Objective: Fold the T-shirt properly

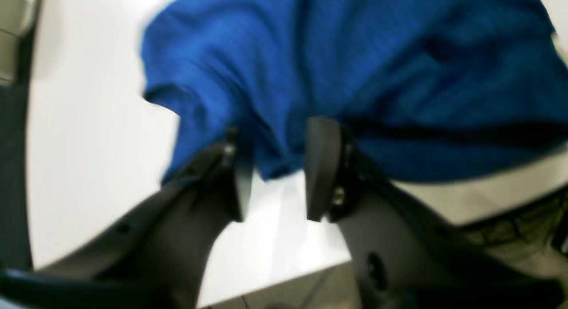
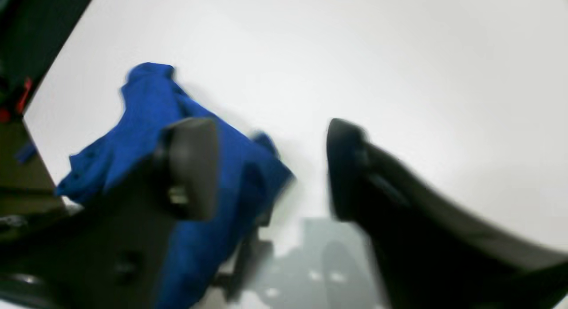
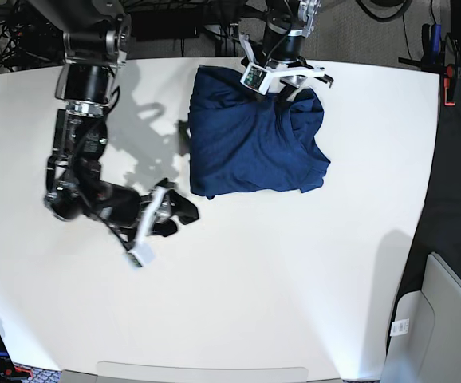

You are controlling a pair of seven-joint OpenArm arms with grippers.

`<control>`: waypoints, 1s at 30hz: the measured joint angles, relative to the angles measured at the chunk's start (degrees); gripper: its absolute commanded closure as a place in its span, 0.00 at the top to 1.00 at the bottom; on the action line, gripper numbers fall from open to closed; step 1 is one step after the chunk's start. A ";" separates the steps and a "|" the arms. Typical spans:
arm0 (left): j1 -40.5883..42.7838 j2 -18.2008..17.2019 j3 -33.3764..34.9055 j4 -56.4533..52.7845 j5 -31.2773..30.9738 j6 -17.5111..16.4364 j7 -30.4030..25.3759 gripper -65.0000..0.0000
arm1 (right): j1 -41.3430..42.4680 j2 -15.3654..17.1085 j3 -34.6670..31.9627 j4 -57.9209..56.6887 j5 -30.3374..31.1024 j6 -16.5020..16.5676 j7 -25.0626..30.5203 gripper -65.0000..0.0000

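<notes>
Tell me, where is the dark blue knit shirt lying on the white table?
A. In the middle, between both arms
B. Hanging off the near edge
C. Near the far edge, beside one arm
C: the dark blue knit shirt lies bunched near the white table's far edge, by the left gripper.

Bright, even overhead light throws soft shadows on the white table point(image 3: 294, 271); both wrist views are motion-blurred.

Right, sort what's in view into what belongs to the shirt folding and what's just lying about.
Belongs to the job:
- dark navy-blue soft knit shirt, partly folded
- left gripper, jaws at the shirt's far edge
- right gripper, jaws apart, clear of the shirt
- white table

Lying about:
- cables behind the table
- grey bin beside the table
</notes>
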 measured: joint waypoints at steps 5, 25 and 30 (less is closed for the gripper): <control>-2.49 0.09 -0.17 -2.45 -0.09 0.07 2.34 0.00 | 0.57 -2.40 -5.35 -0.02 -13.09 0.07 4.92 0.01; -10.80 0.33 -4.57 -17.05 2.67 2.01 -3.67 0.00 | -3.52 -6.75 -22.03 -4.37 -40.96 0.00 11.72 0.02; -14.32 0.20 -8.74 -22.05 2.91 2.51 -7.54 0.00 | -7.69 -2.54 -21.73 3.58 -41.35 0.00 7.89 0.02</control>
